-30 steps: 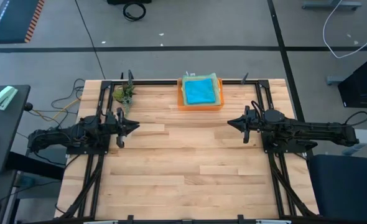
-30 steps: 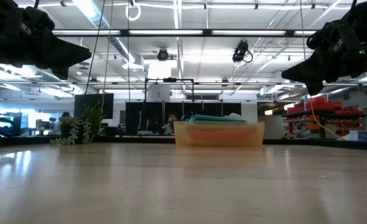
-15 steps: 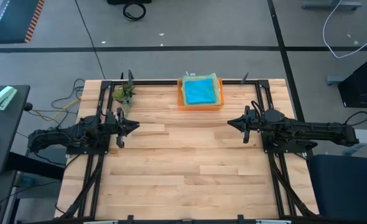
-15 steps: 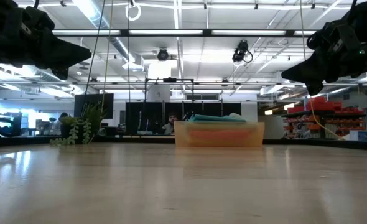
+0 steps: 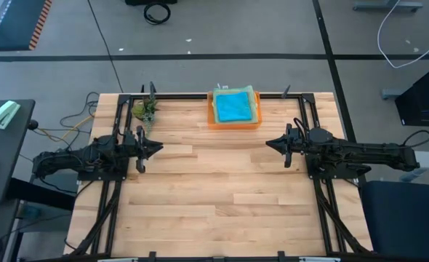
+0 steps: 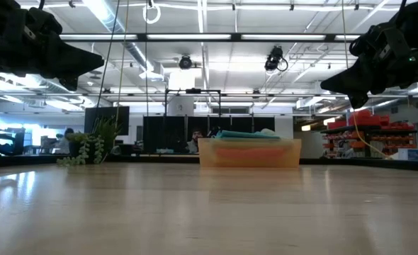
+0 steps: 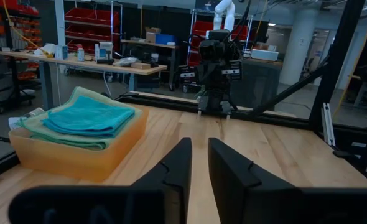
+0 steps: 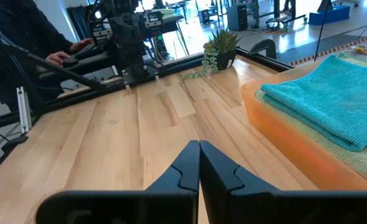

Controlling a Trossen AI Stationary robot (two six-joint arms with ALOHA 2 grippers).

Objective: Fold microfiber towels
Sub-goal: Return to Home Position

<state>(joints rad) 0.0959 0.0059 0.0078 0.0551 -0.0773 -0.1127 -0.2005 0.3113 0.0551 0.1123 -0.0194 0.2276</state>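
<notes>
Up at twelve o'clock, folded microfiber towels (image 5: 234, 108) fill the orange bin (image 5: 234, 126); left gripper (image 5: 159, 148) at nine hovers slightly parted, right gripper (image 5: 270, 145) at three pressed together.

Table top (image 5: 222, 189) is showing pale wood planks, smooth, satin finish; in the low view it is softly reflecting the ceiling lights. Bin (image 7: 71, 163) is reading as translucent orange plastic, smooth-walled. Teal towel (image 7: 87, 118) and green towel (image 7: 78, 140) under it are showing matt, fuzzy cloth pile. Left gripper (image 7: 198, 142) and right gripper (image 8: 199, 146) are looking like dark, matt hard plastic. Frame rail (image 5: 178, 95) is appearing as black matt metal.
</notes>
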